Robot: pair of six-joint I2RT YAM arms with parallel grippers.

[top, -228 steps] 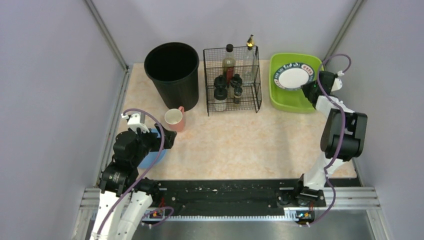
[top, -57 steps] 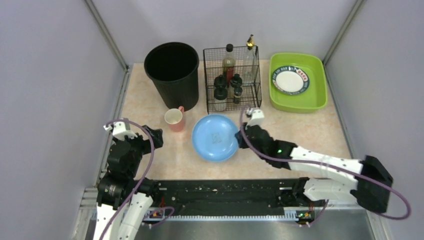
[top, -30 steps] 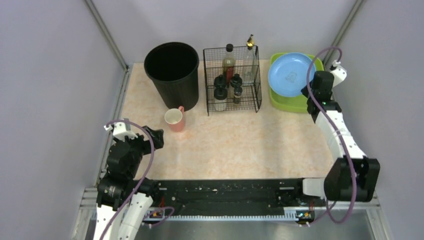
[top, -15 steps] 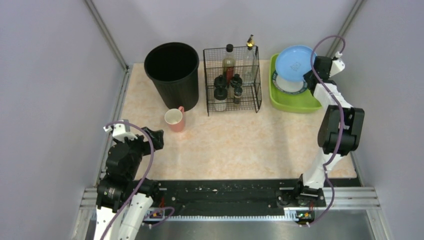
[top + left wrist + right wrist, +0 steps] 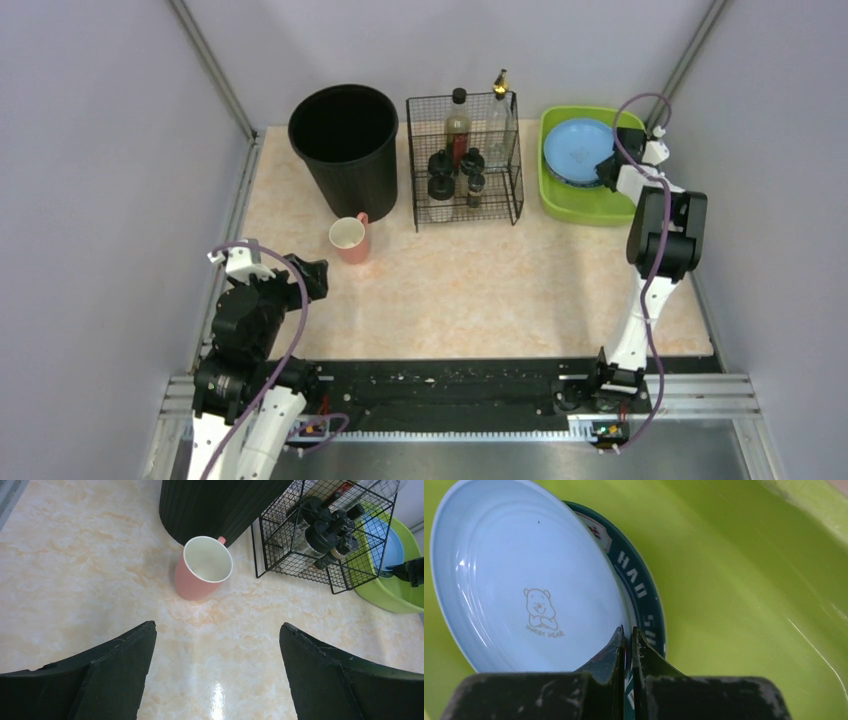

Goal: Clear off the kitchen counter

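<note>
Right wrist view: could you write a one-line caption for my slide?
Right tool pinches blue plate over dark-rimmed plate inside lime tray.

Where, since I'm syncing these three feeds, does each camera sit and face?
Top external: above and behind the robot, looking down on the kitchen counter; left arm and right arm show.
Left wrist: on the left arm, facing forward-down at the pink mug; open left jaws at bottom.
Right wrist: on the right arm, above the green tray, facing the blue plate; right jaws shut on its rim.
Shared: top and left wrist both show the mug and tray.
</note>
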